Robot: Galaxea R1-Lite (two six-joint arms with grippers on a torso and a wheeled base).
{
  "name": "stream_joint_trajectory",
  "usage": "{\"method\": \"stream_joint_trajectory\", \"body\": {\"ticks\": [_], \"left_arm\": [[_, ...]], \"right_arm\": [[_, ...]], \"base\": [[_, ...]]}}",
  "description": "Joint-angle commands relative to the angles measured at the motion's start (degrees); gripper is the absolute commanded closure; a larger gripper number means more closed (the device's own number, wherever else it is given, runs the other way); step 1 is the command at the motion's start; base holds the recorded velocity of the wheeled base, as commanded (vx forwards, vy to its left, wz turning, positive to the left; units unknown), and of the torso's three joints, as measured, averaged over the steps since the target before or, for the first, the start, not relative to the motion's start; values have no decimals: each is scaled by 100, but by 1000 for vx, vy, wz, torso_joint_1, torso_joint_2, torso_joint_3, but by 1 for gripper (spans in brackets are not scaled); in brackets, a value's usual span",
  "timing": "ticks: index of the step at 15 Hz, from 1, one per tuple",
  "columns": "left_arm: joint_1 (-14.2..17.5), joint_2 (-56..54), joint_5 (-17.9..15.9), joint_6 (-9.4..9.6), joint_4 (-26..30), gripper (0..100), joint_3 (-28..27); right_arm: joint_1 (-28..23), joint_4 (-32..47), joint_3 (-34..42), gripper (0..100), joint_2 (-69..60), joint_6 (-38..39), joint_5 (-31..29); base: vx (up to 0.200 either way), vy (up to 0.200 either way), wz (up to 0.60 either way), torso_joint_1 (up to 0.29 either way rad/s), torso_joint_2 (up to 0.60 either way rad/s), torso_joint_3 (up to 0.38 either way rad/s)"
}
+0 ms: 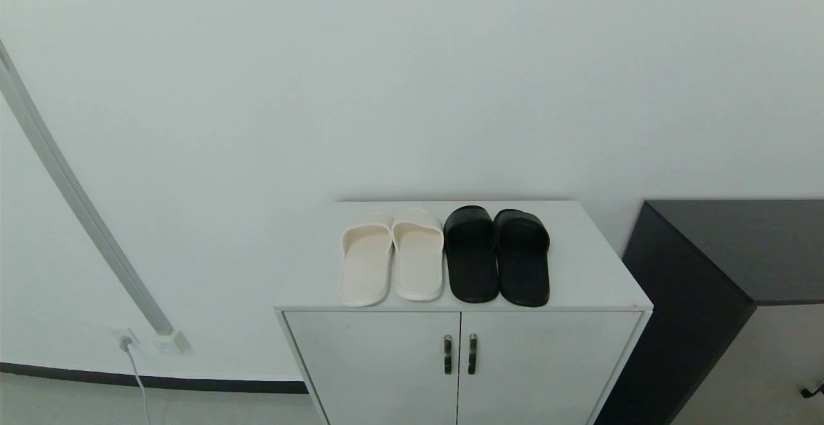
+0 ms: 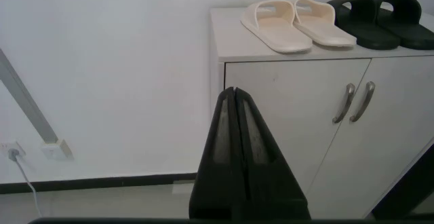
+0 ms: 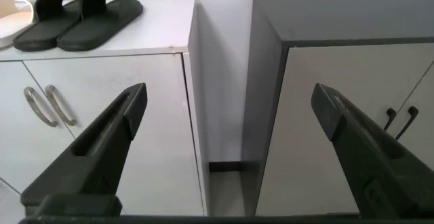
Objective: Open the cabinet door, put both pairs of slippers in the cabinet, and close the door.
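Observation:
A white cabinet (image 1: 579, 270) stands against the wall with both doors closed and two metal handles (image 1: 459, 353) at the middle seam. On its top lie a cream pair of slippers (image 1: 392, 259) and, to their right, a black pair of slippers (image 1: 497, 256). My left gripper (image 2: 234, 95) is shut with nothing in it, low and off the cabinet's left side (image 2: 218, 81); the cream pair (image 2: 298, 24) shows beyond it. My right gripper (image 3: 230, 102) is open and empty, in front of the cabinet's right edge (image 3: 191, 102), with the black pair (image 3: 78, 17) up on top.
A dark cabinet (image 1: 708, 270) stands close to the white one's right, a narrow gap (image 3: 224, 115) between them. Along the wall at left run a slanted cable duct (image 1: 77, 199) and a socket with a plugged cord (image 1: 129, 344).

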Motion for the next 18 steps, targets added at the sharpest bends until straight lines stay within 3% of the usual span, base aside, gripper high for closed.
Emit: {"method": "stream_joint_trajectory", "body": {"ticks": [1,4,5,6,7,9,12,16,18], "left_arm": [[1,7,-2,-1,0,100,1],[1,7,-2,-1,0,100,1],[1,7,-10,-1,0,100,1],[1,7,-10,-1,0,100,1],[1,7,-10,-1,0,100,1],[1,7,-10,-1,0,100,1],[1,7,-10,17,0,100,1],[1,7,-2,8,0,100,1],[1,7,-10,8,0,100,1]], "right_arm": [[7,0,0,0,0,-2,0],[7,-35,0,0,0,-37,0],[60,-193,-642,0,237,86,18],[236,9,-1758,0,1002,658,-18],[341,448,-2241,0,1547,798,35],[403,721,-2092,0,2312,253,299],[473,176,-1907,0,3313,236,668],[1458,-738,-1978,0,4781,464,624],[2310,-1617,-2074,0,5748,579,105]], "base": [[0,0,0,0,0,0],[0,0,0,0,0,0],[0,0,0,0,0,0],[0,0,0,0,0,0],[0,0,0,0,0,0],[0,0,0,0,0,0],[0,0,0,0,0,0],[0,0,0,0,0,0],[0,0,0,0,0,0]]}}
